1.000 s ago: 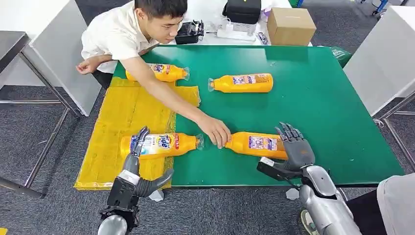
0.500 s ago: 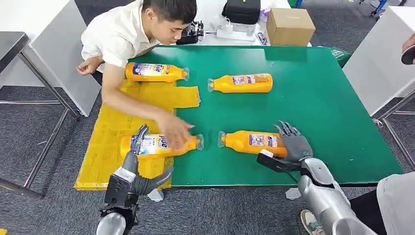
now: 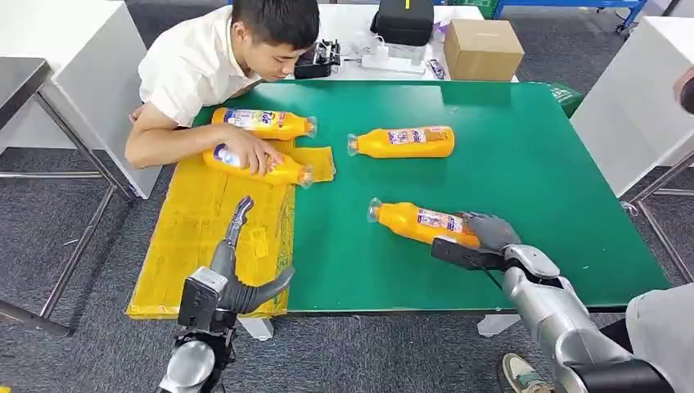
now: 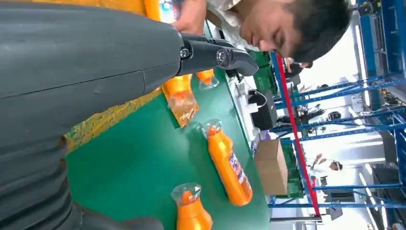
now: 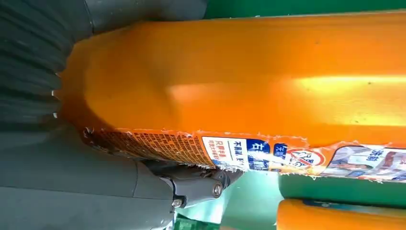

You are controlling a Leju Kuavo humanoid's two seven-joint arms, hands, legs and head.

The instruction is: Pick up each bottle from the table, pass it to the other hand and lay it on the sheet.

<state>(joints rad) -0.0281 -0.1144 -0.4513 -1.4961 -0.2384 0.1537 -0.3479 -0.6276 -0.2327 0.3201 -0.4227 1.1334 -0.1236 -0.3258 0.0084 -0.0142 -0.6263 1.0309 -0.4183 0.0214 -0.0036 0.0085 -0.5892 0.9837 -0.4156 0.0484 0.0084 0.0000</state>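
Green surface (image 3: 532, 164) on grey carpeted floor (image 3: 98, 205). Right robot hand (image 3: 489, 236) grips an orange bottle (image 3: 421, 223), lying cap-away leftward. Left robot hand (image 3: 233, 262) spread, holding nothing.

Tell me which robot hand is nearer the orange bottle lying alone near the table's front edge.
Right. The right hand is wrapped around the base end of that bottle, while the left hand hovers over the yellow sheet, well apart from it.
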